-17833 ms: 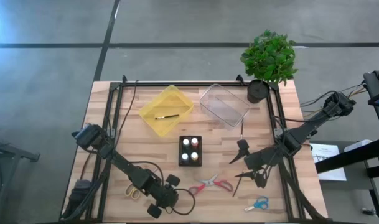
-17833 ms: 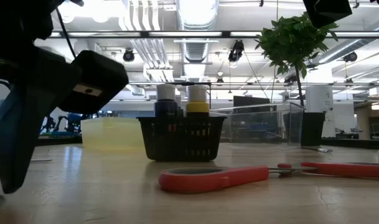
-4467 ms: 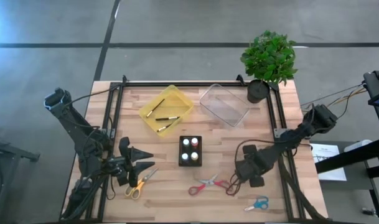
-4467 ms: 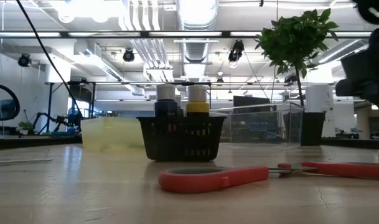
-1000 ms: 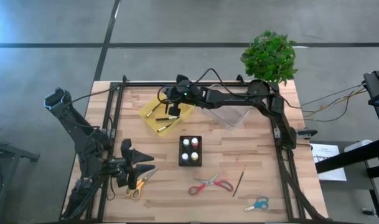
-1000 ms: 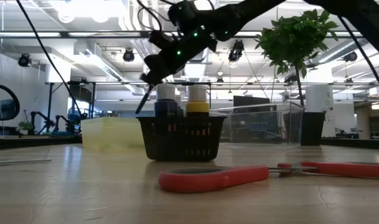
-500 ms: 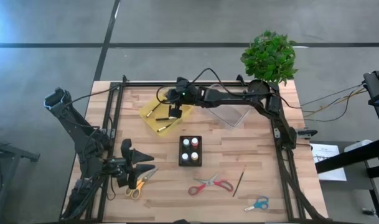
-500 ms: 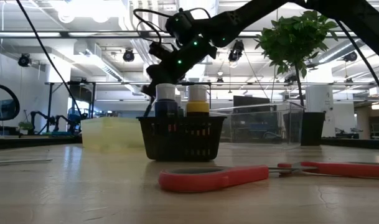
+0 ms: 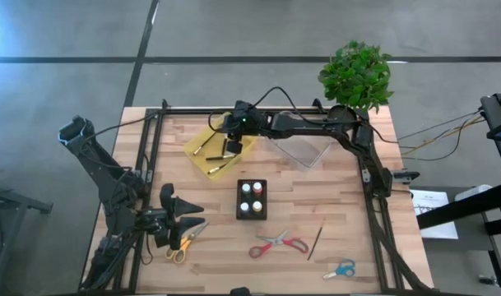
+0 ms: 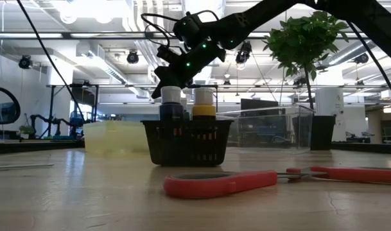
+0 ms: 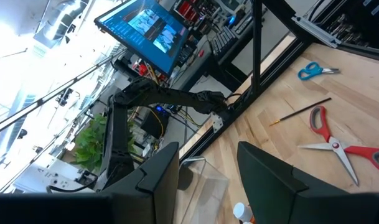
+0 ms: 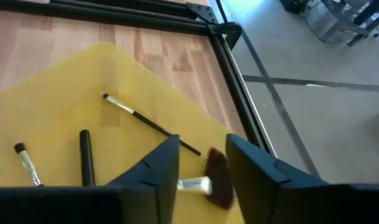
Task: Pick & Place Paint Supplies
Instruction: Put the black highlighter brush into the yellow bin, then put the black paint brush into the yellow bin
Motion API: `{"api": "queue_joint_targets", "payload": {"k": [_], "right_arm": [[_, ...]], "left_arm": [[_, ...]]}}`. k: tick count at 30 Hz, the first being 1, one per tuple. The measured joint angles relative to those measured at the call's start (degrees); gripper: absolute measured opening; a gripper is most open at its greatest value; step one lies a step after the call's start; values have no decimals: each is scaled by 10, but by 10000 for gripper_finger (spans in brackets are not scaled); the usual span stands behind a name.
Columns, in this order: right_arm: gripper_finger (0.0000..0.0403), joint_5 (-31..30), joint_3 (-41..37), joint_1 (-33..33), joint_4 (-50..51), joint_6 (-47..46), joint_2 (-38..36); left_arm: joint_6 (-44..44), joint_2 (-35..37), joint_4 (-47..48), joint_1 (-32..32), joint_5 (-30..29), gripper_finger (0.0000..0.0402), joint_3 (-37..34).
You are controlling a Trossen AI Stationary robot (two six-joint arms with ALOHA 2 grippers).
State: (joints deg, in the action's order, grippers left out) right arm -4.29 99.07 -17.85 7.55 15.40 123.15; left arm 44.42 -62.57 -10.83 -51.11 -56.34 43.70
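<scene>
The right gripper (image 9: 231, 146) is held over the yellow tray (image 9: 199, 148) in the upper middle of the high view, its arm stretched in from the right. In the right wrist view its fingers (image 12: 157, 168) are seen parted with nothing between them, and a wide-bristled brush (image 12: 209, 184) is seen lying in the tray beyond the gap, beside a thin dark-handled brush (image 12: 150, 124) and two more brushes.

The left gripper (image 9: 194, 215) is parked at the lower left of the high view, fingers apart and empty, next to the yellow-handled scissors (image 9: 180, 247).

A black basket (image 9: 252, 199) with four paint bottles is set at the centre of the table. The red-handled scissors (image 9: 277, 244) are found below it, one more thin brush (image 9: 316, 242) to their right, and the blue-handled scissors (image 9: 340, 269) at the lower right. A clear bin (image 9: 298, 139) is placed right of the yellow tray, with a potted plant (image 9: 354, 78) at the upper right corner.
</scene>
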Motion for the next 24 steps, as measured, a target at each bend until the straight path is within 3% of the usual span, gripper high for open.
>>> {"api": "queue_joint_targets", "payload": {"k": [5,11,24], "right_arm": [[173,0,0,4,45,-5,-19],[183,3,-15,39,205,-43,-95],[183,1,-219,176,447,-67,-311]], "left_arm": [[0,0,0,0,0,171,0],[1,0,6,0,0,171,0],[7,0,2,2,0,171,0]]}}
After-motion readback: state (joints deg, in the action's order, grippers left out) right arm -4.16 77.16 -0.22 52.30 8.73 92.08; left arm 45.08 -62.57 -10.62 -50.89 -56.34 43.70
